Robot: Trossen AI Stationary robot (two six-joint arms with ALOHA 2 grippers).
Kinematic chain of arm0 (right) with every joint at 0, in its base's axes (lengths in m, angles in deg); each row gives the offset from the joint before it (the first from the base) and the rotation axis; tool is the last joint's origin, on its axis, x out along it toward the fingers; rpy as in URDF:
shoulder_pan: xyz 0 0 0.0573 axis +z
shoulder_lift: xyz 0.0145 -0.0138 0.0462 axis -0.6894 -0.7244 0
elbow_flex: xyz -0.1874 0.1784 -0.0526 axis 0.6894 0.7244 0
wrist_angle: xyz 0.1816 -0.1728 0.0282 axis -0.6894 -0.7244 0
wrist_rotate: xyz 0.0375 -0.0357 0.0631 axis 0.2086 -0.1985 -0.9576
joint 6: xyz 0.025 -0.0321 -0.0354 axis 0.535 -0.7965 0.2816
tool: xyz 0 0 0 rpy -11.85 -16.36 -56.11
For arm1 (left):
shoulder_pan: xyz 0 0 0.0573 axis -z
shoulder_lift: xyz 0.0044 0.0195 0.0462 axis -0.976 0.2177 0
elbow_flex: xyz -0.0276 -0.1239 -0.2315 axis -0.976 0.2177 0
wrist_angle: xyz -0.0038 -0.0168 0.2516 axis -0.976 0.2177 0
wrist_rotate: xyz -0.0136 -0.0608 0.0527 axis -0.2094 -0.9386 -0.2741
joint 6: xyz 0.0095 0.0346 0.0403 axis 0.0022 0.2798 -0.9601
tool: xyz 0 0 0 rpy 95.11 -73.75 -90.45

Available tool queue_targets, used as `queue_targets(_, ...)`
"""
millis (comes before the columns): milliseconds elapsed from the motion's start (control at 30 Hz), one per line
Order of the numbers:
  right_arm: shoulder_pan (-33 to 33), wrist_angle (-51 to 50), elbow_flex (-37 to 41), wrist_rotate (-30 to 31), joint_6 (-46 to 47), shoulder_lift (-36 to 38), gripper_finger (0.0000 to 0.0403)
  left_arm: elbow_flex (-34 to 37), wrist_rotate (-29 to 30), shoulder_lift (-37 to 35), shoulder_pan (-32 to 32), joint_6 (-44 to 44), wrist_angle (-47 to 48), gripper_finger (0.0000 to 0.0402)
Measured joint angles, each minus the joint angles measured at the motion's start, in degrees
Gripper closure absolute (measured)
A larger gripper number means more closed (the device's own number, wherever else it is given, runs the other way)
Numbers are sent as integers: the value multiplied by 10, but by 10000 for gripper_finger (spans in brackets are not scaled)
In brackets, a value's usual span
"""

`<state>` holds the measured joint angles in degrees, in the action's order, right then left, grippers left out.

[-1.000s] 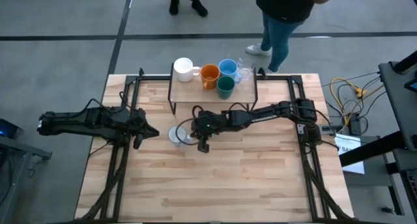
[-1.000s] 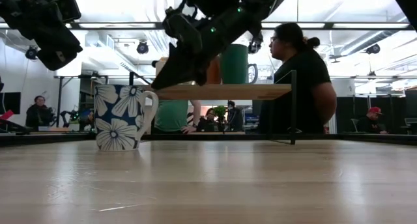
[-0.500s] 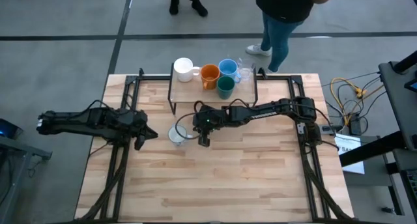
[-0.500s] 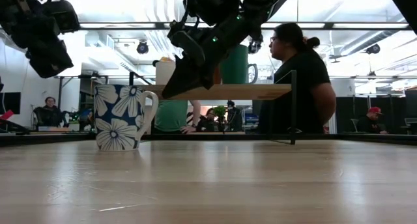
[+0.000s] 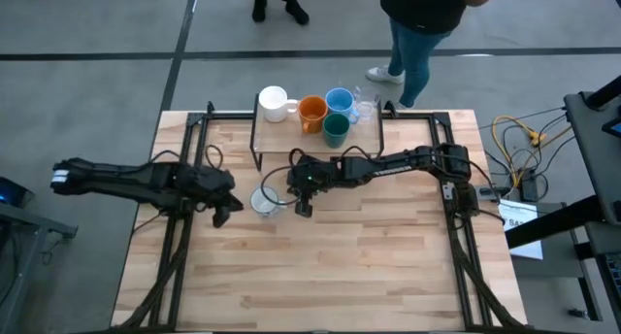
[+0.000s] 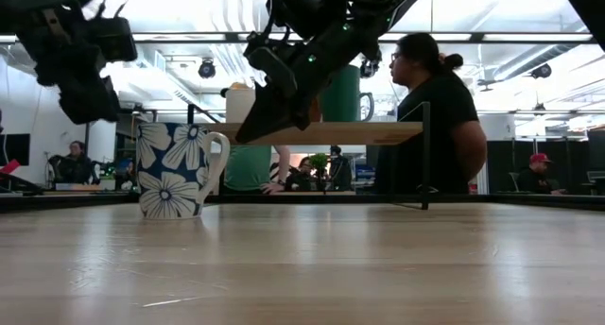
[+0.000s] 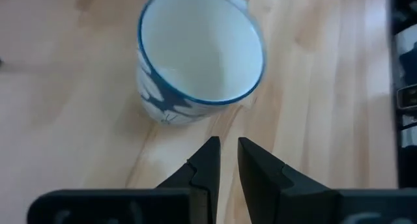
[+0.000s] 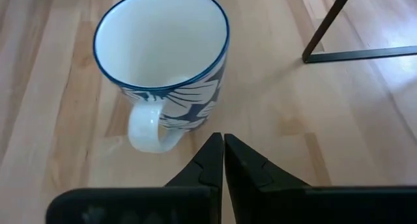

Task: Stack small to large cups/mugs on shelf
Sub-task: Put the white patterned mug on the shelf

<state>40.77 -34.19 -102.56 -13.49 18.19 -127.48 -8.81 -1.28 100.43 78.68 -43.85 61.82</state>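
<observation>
Your patterned mug (image 5: 263, 200) sits on the desk (image 5: 320, 266) between both empty pincers, left pincer (image 7: 225, 152) seemingly barely parted, right pincer (image 8: 223, 147) shut — either could knock it over closing in.

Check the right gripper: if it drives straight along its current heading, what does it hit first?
Probably the patterned mug: the shut right gripper points at its handle side, nothing between; depth is unclear.
</observation>
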Motion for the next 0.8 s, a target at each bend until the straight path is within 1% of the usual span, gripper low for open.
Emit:
queue_targets(167, 0, 1, 0, 0, 0, 0, 395, 3, -2, 49, 0, -2, 1, 362)
queue_targets(333, 0, 2, 0, -2, 0, 0, 395, 8, -2, 75, 0, -7, -7, 362)
queue_targets(567, 0, 2, -10, -8, 0, 0, 395, 9, -2, 86, 0, -8, -31, 362)
queue_targets(800, -2, 1, -8, -30, 7, 0, 395, 9, 3, 80, 0, -8, -42, 362)
